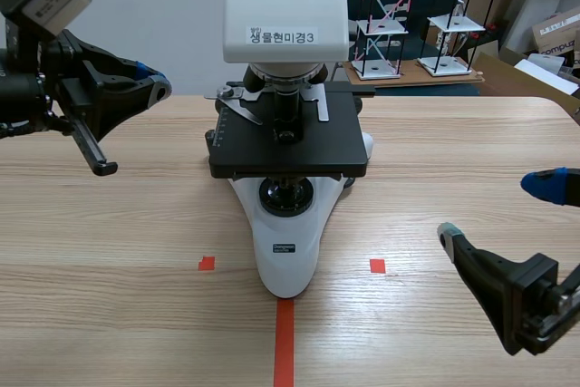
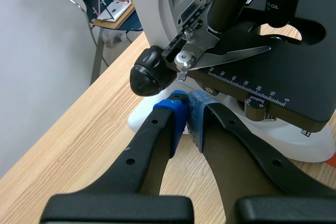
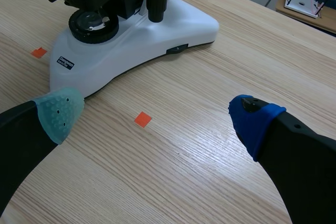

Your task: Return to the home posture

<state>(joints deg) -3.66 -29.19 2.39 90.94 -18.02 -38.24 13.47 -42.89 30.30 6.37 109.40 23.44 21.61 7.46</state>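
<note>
Here, left gripper [image 2: 188, 109] pinched closed; right gripper [image 3: 155, 115] spread wide; microscope [image 1: 288, 251] base runs toward robot.

Microscope [image 1: 288, 147] on table [image 1: 127, 224] between left hand [image 1: 152, 81] and right hand [image 1: 495, 210]

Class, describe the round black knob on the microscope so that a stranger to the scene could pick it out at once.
Find the white microscope in the middle of the table. Beside its black stage, on the side nearest the left gripper, sits the knob: round, ribbed, black against the white body.
</note>
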